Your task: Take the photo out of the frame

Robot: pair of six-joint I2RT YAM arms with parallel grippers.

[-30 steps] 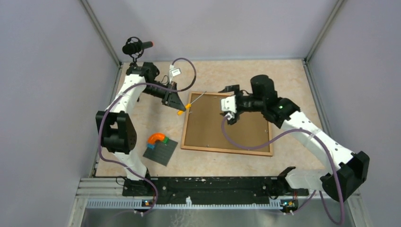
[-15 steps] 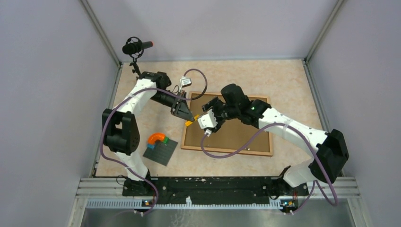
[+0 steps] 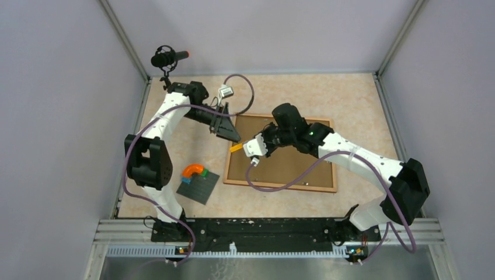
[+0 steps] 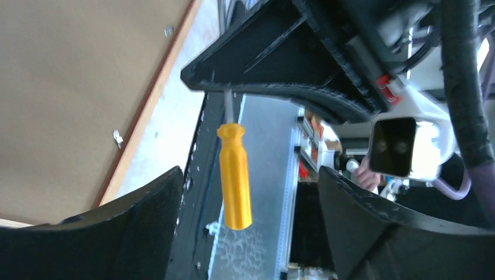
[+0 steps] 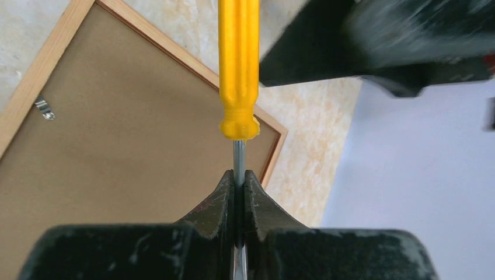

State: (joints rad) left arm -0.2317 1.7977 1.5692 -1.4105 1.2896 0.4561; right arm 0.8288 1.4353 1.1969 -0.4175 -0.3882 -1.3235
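Two arms reach in over the beige table [image 3: 350,99] and meet near its middle. At the far left, a black microphone [image 3: 169,57] stands at the back corner; nearer the front lies a small grey studded baseplate [image 3: 199,187] with an orange arch [image 3: 194,170] at its far edge. Just right of that, the left gripper [image 3: 233,135] hangs with its jaws spread well apart; in the left wrist view its black fingers [image 4: 140,221] stand on either side of a yellow-handled screwdriver [image 3: 236,148] with clear gaps, touching nothing. The screwdriver is off the table, above the frame's left edge; its handle points towards the left gripper. The right gripper [image 3: 245,146] has the tool; in the right wrist view its fingertips [image 5: 225,195] are pinched tight on the bare metal shaft, just below the handle's collar. Under and to the right of both grippers lies the frame [image 3: 303,166], flat on the table with its brown fibreboard back turned up and the thin wooden border showing all round; small metal clips [image 5: 44,108] sit on the back near its edges. The photo cannot be seen from this side. The right arm stretches across the frame from the near right corner, a purple cable looping below it.
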